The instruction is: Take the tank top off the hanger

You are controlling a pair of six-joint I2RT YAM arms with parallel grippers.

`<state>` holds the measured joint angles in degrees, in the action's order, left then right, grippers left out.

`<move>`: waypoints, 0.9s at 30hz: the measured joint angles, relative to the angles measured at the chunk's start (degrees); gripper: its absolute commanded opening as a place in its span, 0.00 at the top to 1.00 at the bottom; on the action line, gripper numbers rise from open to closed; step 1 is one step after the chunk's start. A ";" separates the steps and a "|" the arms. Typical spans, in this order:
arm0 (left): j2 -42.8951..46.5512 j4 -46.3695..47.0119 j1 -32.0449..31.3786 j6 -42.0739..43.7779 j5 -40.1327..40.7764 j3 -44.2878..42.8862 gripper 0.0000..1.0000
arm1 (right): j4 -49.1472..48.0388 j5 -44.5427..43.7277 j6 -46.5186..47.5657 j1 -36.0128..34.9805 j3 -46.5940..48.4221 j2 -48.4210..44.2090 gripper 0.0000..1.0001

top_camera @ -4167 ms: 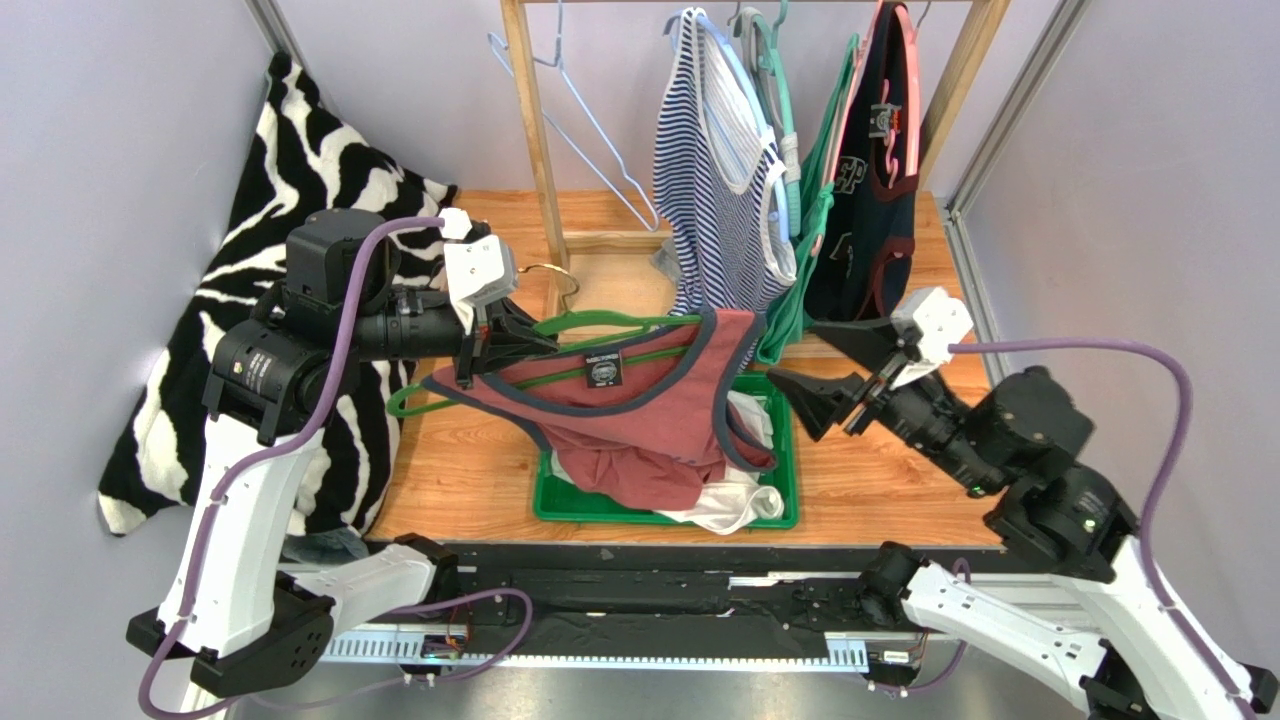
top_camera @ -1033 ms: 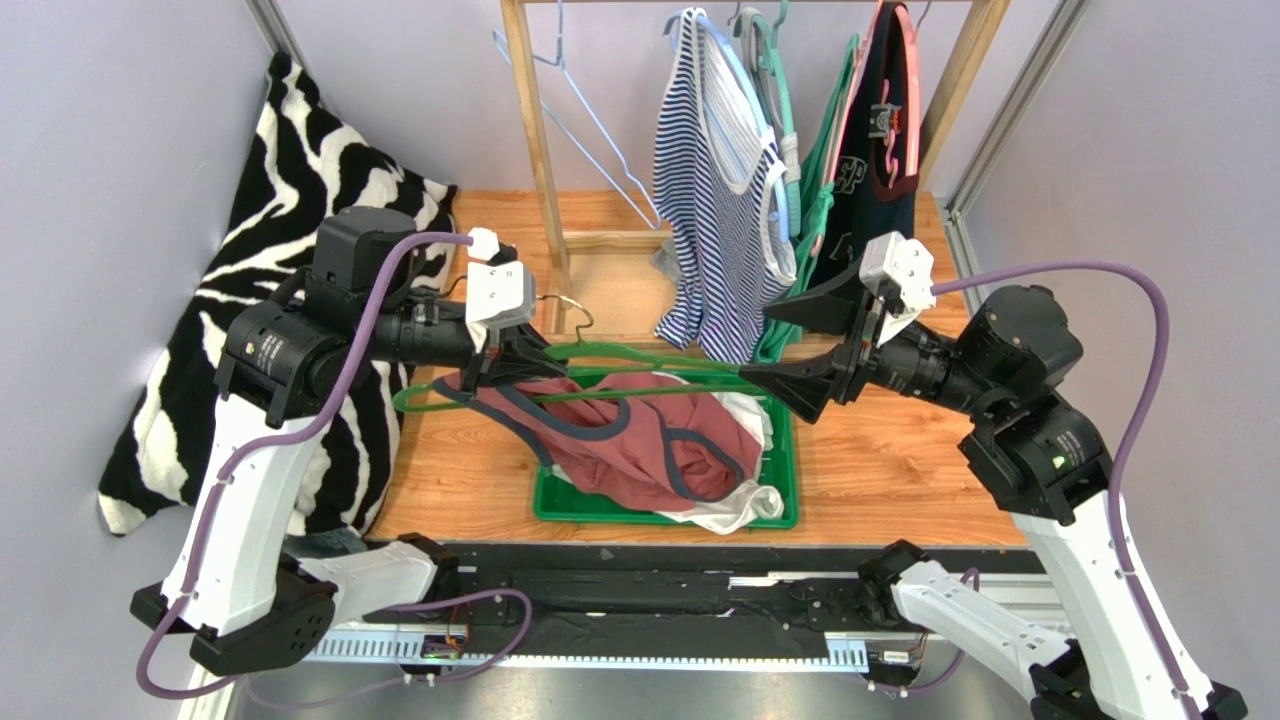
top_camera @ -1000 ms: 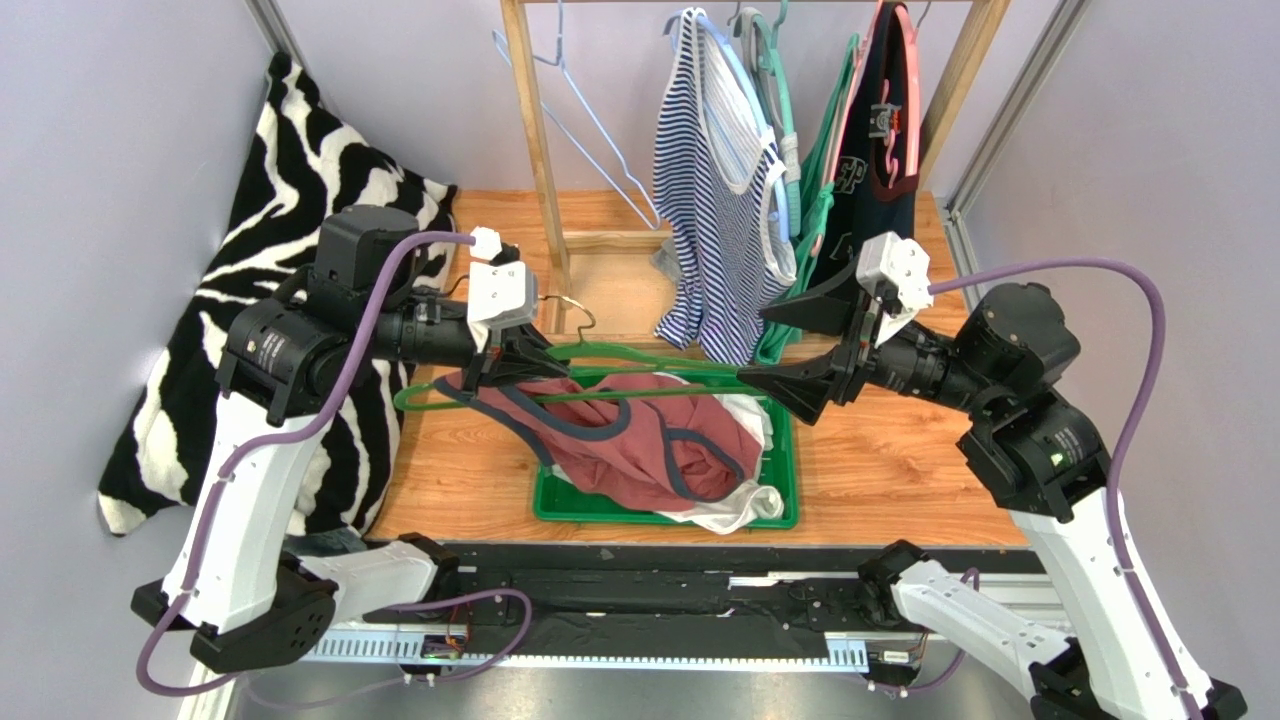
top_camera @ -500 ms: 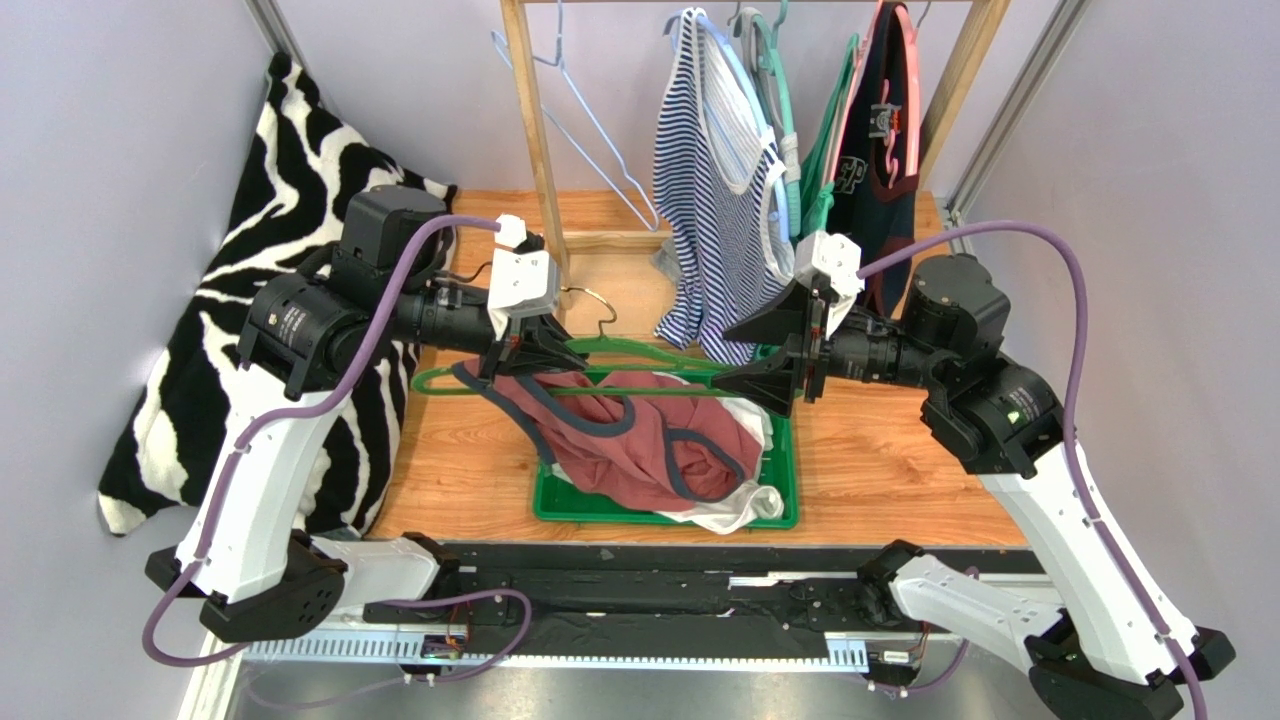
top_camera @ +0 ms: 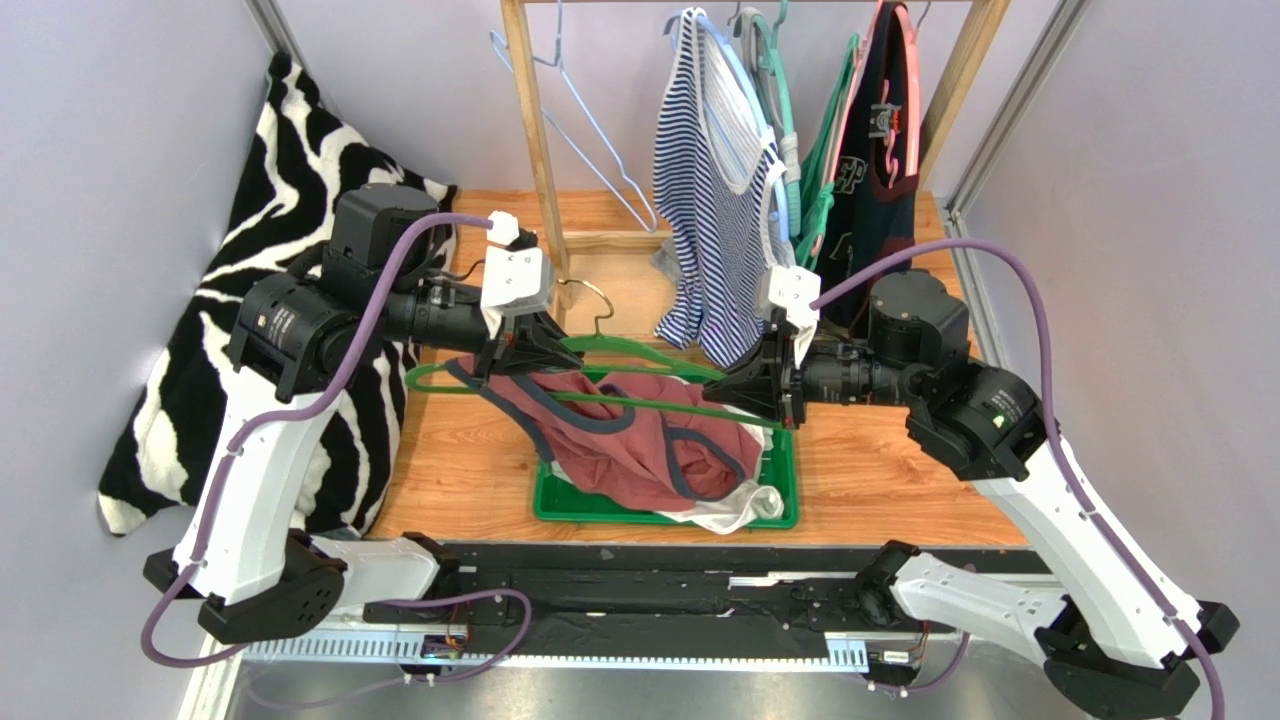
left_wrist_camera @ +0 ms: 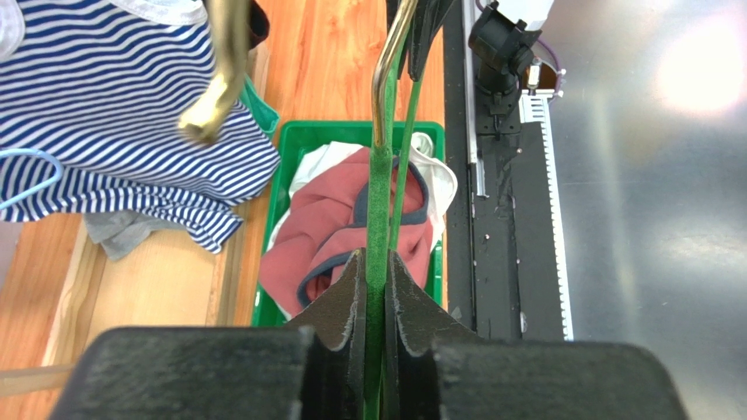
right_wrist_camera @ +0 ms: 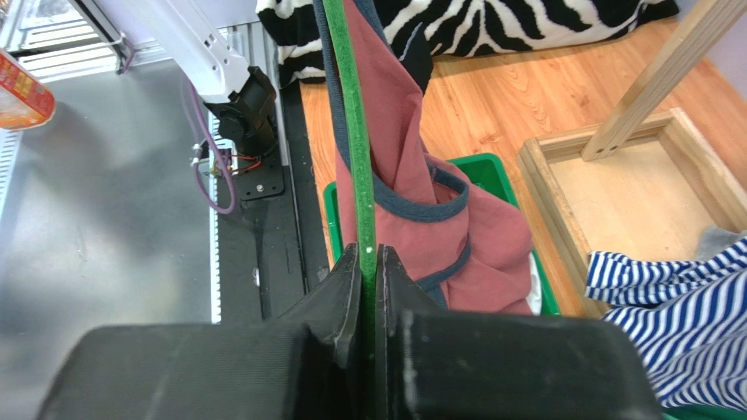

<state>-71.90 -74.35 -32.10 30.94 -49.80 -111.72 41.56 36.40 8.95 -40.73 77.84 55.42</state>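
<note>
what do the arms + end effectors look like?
Both alike: left arm and right arm: white links, black cylindrical joints, purple cable along each, white camera box at the wrist. left end effector and right end effector: black wedge-shaped fingers.

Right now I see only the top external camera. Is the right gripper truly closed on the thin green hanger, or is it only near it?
Observer: It is closed. In the right wrist view the right gripper is shut on the thin green hanger, and the bar runs straight out from between its jaws.
Operator: Is that bar already bare?
Observer: Not yet. The rust-red tank top with dark blue trim hangs at the hanger's far end.
Operator: And the other arm?
Observer: In the left wrist view the left gripper is shut on the hanger's green neck, a little short of the metal hook.
</note>
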 measured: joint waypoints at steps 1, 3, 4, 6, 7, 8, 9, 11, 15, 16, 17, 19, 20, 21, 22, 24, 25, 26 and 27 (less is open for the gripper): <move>0.00 -0.02 0.09 -0.22 0.00 0.00 0.71 | 0.20 -0.55 0.24 -0.37 0.11 -0.09 1.00; 0.04 1.11 0.02 -1.05 0.59 0.00 0.38 | 0.20 -1.70 0.35 -0.79 0.11 -0.79 1.00; 0.04 2.05 -0.07 -1.38 0.96 0.00 0.27 | 0.22 -2.38 0.33 -0.92 0.09 -1.20 1.00; 0.15 3.78 -0.09 -2.05 1.77 -0.04 0.08 | 0.24 -4.83 0.00 -1.07 -0.22 -2.54 1.00; 0.28 4.35 -0.09 -2.36 2.27 -0.13 0.06 | 0.35 -6.25 -0.13 -1.01 -0.61 -3.41 1.00; 0.44 4.92 -0.09 -2.64 2.71 -0.26 0.06 | 0.59 -7.67 -0.35 -0.92 -1.03 -4.42 1.00; 0.59 5.40 -0.09 -3.30 3.74 -0.59 0.06 | 0.98 -8.79 -0.59 -0.87 -1.22 -5.27 1.00; 1.07 6.51 -0.09 -4.20 6.19 -1.31 0.06 | 1.86 -11.28 -1.03 -0.81 -1.44 -7.17 1.00; 3.13 10.93 -0.07 -7.39 16.39 -1.95 0.05 | 2.73 -14.86 -1.86 -0.81 -1.46 -10.62 1.00; 3.98 12.28 0.02 -8.28 19.56 -1.62 0.05 | 2.89 -15.37 -2.08 -0.81 -1.46 -11.34 1.00; 5.05 13.92 0.17 -9.11 22.40 -0.57 0.05 | 3.23 -15.78 -2.21 -0.81 -1.46 -12.11 1.00; 7.52 16.20 0.46 -10.21 26.49 2.80 0.05 | 3.93 -16.33 -2.47 -0.81 -1.46 -13.14 1.00; 8.83 16.92 0.66 -10.56 28.11 5.35 0.04 | 4.39 -16.48 -2.60 -0.81 -1.46 -13.55 1.00; 10.03 16.98 0.76 -10.84 29.20 7.67 0.04 | 4.79 -16.68 -2.71 -0.81 -1.46 -13.81 1.00; 11.02 17.27 0.81 -11.15 29.64 9.90 0.04 | 5.07 -16.83 -2.75 -0.81 -1.46 -13.92 1.00; 12.24 17.40 1.09 -11.54 29.38 13.99 0.04 | 5.60 -16.96 -3.04 -0.81 -1.46 -13.90 1.00; 12.48 17.44 1.22 -11.76 28.98 15.56 0.04 | 5.79 -17.03 -3.15 -0.81 -1.46 -13.79 1.00; 12.68 17.57 1.53 -12.15 28.02 17.51 0.04 | 5.81 -17.03 -3.19 -0.81 -1.46 -13.66 1.00; 12.66 17.53 1.75 -12.57 27.30 18.75 0.04 | 5.81 -17.03 -3.28 -0.81 -1.46 -13.51 1.00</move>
<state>-59.24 -56.82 -30.35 18.37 -22.50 -92.97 47.37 19.38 5.67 -41.54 76.38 41.91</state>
